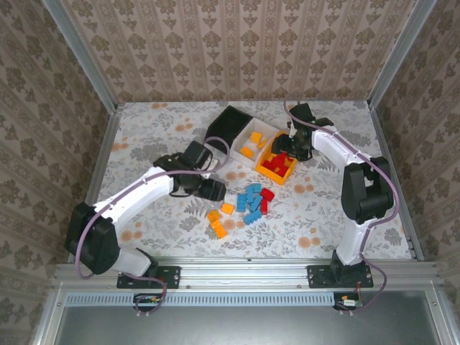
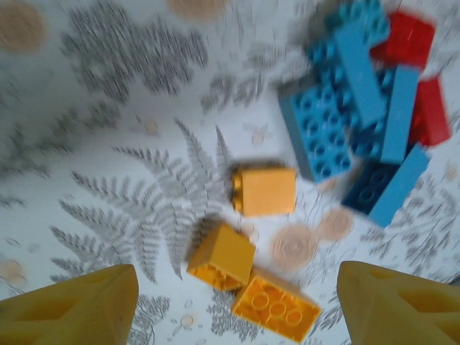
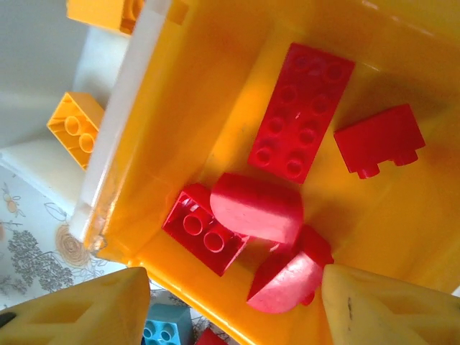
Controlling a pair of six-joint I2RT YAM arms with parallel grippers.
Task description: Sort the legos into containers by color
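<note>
A robot test cell dressed like a home. Damask wallpaper panels (image 1: 237,50) close in ahead of and to either side of the left gripper (image 1: 221,191). A fern-print cloth (image 2: 129,180) covers the table beneath it, and the arm bases are bolted to an aluminium rail (image 1: 244,267) behind it.

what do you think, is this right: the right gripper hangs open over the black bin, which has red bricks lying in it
The bin colour is wrong. The right gripper hangs open over the orange-yellow bin, and the red bricks lie in that one. The right wrist view shows them on its yellow floor.
</note>
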